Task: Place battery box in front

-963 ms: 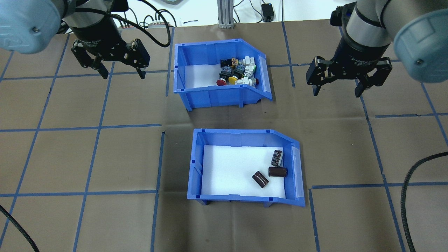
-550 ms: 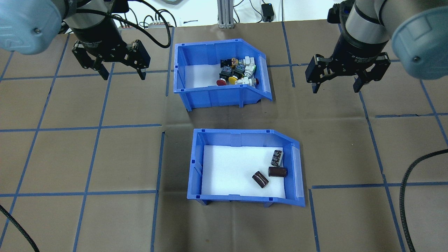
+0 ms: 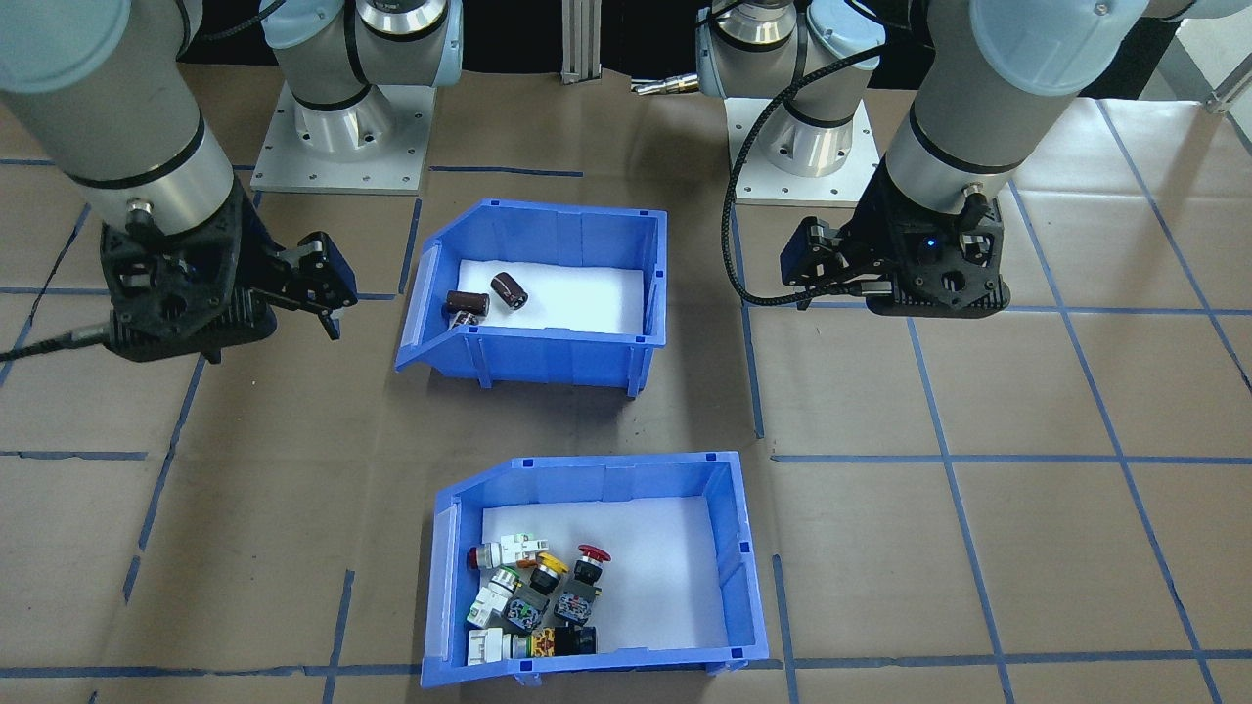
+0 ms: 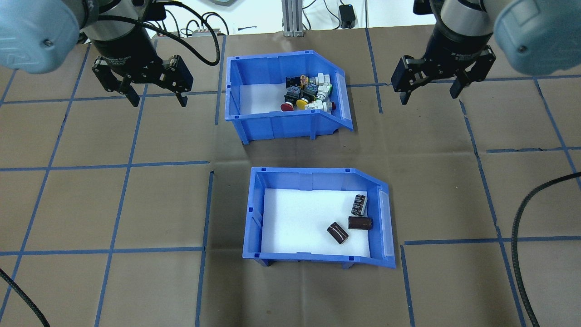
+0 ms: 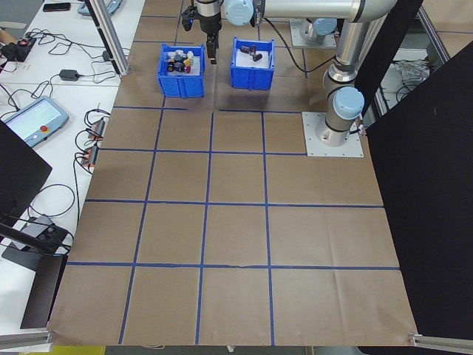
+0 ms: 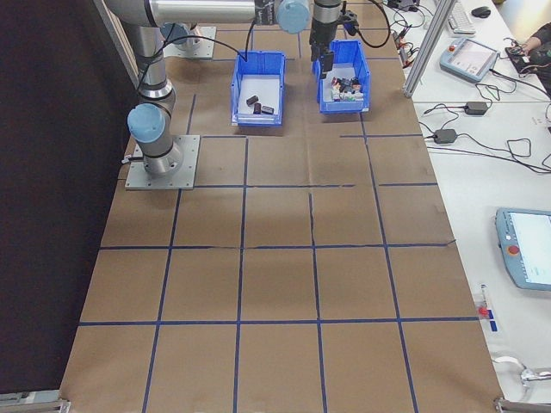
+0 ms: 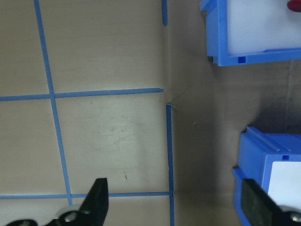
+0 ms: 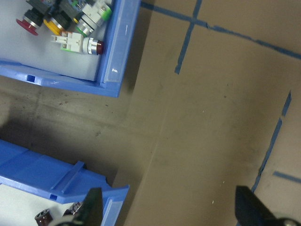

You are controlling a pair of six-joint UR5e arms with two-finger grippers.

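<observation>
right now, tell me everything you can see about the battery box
The battery box is a blue, plastic-looking open-top bin with a white liner and one sloped, cut-down end bearing a pale label strip. It sits upright on the brown paper-covered table, nearer the robot than the other blue bin, which holds colourful push-button switches. Three small dark cylinders lie on their sides in the liner near the sloped end. Nothing touches the box; neither gripper is near it.

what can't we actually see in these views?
- Third cylinder in the battery box: front-facing view shows only part of it; the bin's sloped front wall hides the rest.
- Left gripper: front-facing view, the wrist body covers one of its fingers.
- Switches bin contents: left side view, too small to tell apart.
</observation>
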